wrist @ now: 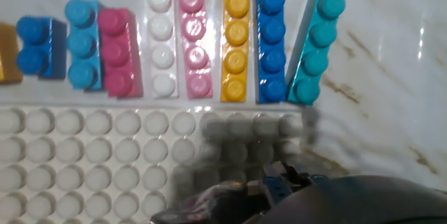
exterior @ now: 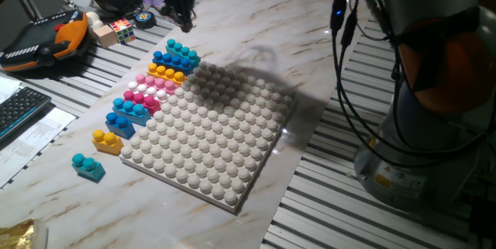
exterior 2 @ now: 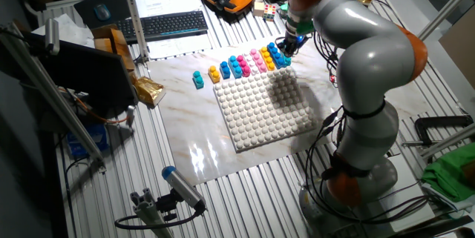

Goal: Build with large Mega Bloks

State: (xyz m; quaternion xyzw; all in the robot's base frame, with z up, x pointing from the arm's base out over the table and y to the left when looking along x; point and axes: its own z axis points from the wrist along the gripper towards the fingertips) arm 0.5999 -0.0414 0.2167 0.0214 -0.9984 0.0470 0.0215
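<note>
Marble-patterned counter [exterior: 256,16] carrying a white studded baseplate [exterior: 225,133]. Along one edge of the baseplate, a row of bricks: teal four-stud brick [wrist: 313,48], tilted, at the far end; then blue brick [wrist: 271,46], yellow brick [wrist: 235,46], pale pink brick [wrist: 193,42], white brick [wrist: 162,41], magenta brick [wrist: 115,53], light blue brick [wrist: 82,44] and a short blue two-stud brick [wrist: 38,46], set side by side, most touching. Further along the row, a small yellow brick [exterior: 107,140] beside the baseplate corner, and a lone teal brick [exterior: 88,166] set apart on the counter. Fingers [exterior: 182,18] held above the counter just beyond the tilted teal brick, carrying nothing visible; open or closed cannot be told from these views.
</note>
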